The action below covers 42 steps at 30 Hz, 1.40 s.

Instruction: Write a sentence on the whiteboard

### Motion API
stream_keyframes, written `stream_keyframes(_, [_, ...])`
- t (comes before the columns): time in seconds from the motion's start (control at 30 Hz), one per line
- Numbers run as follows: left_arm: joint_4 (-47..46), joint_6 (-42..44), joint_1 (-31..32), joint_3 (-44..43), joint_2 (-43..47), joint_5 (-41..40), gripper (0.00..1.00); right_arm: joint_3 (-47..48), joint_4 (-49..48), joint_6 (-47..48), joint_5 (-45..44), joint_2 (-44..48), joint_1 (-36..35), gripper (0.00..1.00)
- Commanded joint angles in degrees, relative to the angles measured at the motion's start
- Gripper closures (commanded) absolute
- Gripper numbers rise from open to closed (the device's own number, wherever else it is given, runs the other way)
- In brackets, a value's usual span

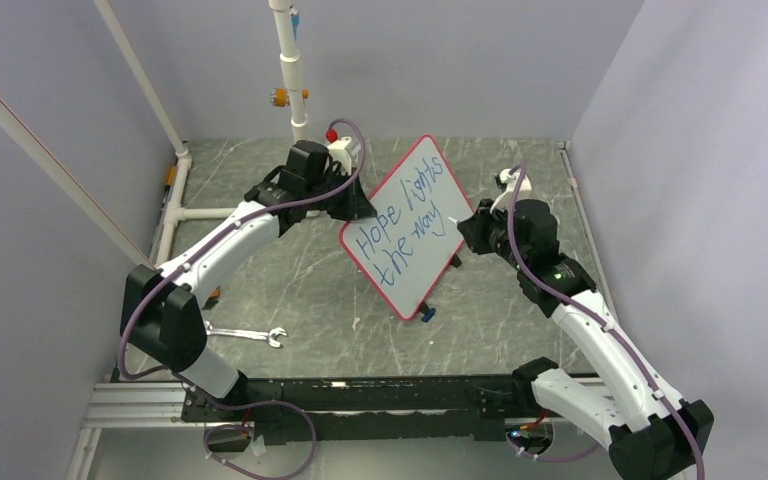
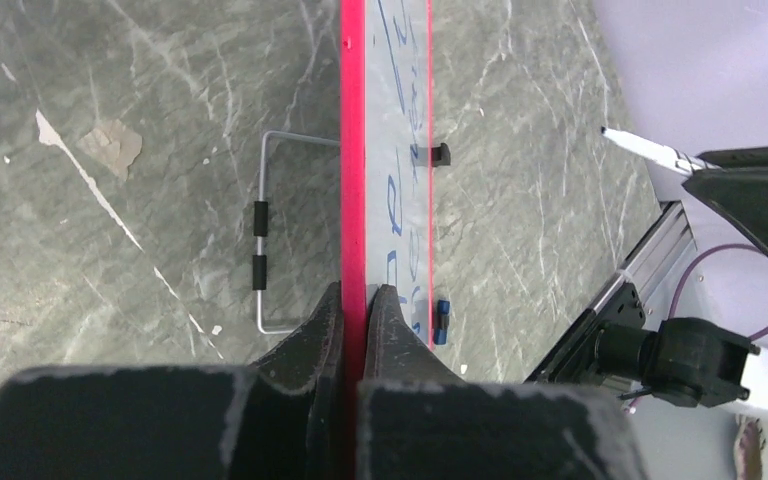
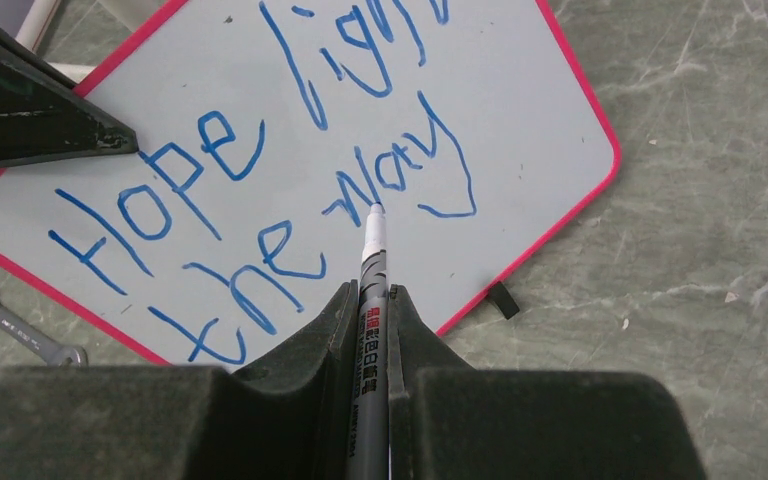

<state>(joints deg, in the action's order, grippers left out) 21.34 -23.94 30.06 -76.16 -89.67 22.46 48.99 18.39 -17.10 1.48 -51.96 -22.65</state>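
Observation:
The whiteboard (image 1: pixel 412 232), white with a red border, stands tilted in the middle of the table. It also shows in the right wrist view (image 3: pixel 290 90) and edge-on in the left wrist view (image 2: pixel 353 150). The sentence (image 1: pixel 405 226) in blue reads "Hope lights the way" on two lines (image 3: pixel 260 190). My left gripper (image 1: pixel 360 208) is shut on the board's left red edge (image 2: pixel 354 300). My right gripper (image 1: pixel 468 228) is shut on a grey marker (image 3: pixel 370 300). The marker's tip (image 3: pixel 376 208) is next to the word "way", just off the board in the left wrist view (image 2: pixel 650 148).
A wrench (image 1: pixel 248 334) lies on the table at the front left. A blue marker cap (image 1: pixel 427 315) lies by the board's lower corner. A wire stand (image 2: pixel 270 230) shows behind the board. A white pipe (image 1: pixel 288 60) stands at the back.

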Motion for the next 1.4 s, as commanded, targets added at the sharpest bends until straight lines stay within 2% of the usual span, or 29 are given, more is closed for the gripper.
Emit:
stream_keyframes(0.0, [17.45, 4.65, 2.03, 6.9, -5.69, -5.38, 1.0, -0.68, -2.11, -0.36, -0.31, 1.32, 0.02, 1.0])
stream_keyframes(0.3, [16.96, 6.3, 2.07, 6.81, -4.55, -8.21, 1.0, -0.5, -2.32, -0.39, -0.38, 0.44, -0.04, 1.0])
stream_keyframes(0.57, [19.85, 11.32, 3.26, 4.38, -4.53, -17.25, 0.99, -1.12, -3.07, -1.17, 0.37, 0.22, -0.06, 1.0])
stream_keyframes(0.8, [19.31, 12.76, 5.38, 3.67, -5.01, -22.26, 0.89, -1.88, -3.44, -1.7, 1.14, 0.16, 0.02, 1.0])
stream_keyframes(1.07, [20.15, 13.4, 5.9, 4.34, -5.24, -28.21, 0.73, -2.89, -2.97, -1.95, 1.42, 1.22, 0.0, 1.0])
stream_keyframes(1.37, [19.87, 13.2, 6.17, 4.81, -4.0, -29.77, 0.68, -3.9, -3.35, -2.47, 2.21, 1.32, -0.01, 1.0])
